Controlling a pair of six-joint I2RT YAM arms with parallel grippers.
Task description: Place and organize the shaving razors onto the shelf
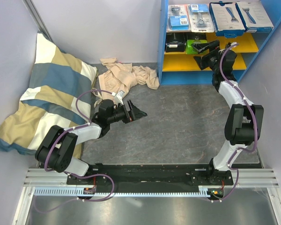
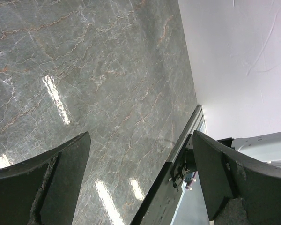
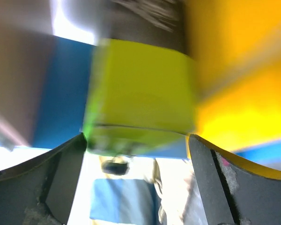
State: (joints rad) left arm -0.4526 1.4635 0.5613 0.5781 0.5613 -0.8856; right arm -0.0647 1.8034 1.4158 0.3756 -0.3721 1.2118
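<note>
The blue-framed shelf (image 1: 164, 47) stands at the far right. Two clear blister packs (image 1: 179, 18) and two white-blue boxes (image 1: 227, 18) lie on its top board. One black box (image 1: 175, 45) and a black box with a lime-green end (image 1: 195, 46) lie on the upper yellow board (image 1: 236, 44). My right gripper (image 1: 206, 54) is open right in front of the lime-ended box. In the blurred right wrist view the lime end (image 3: 140, 93) sits just at the tips of the right gripper (image 3: 136, 138). My left gripper (image 1: 136, 112) is open and empty over the table (image 2: 84, 70).
A striped pillow (image 1: 47, 93) leans in the left corner, with a beige cloth (image 1: 124, 77) beside it near the back wall. The lower yellow board (image 1: 187, 63) is bare. The arms' base rail (image 2: 175, 168) runs along the near edge.
</note>
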